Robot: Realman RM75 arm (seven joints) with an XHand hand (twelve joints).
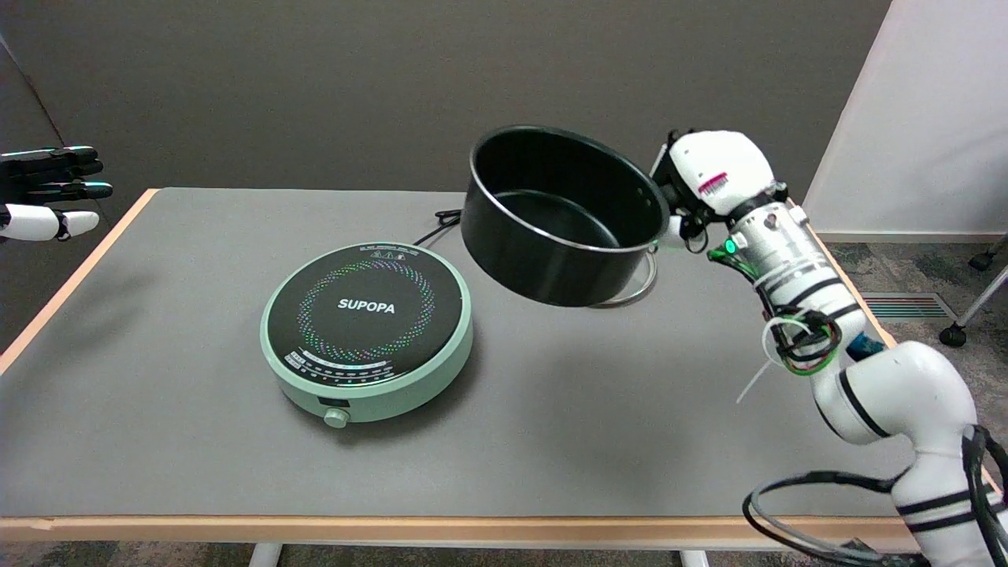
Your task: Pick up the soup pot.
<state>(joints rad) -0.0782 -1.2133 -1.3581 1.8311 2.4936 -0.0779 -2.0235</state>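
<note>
Soup pot [563, 216], the black round metal one with the silver rim, was already up in the air when you reached this moment, tilted with its mouth toward the camera and hanging right of the mint-green round induction cooker [368, 331]. Your right hand [693, 189] gripped it at its right side, fingers mostly hidden behind the wall. The lift looked done; your hand was still moving the pot. The pot's thin metal handle hung beneath, over the grey table [551, 425]. Nothing blocked you.
</note>
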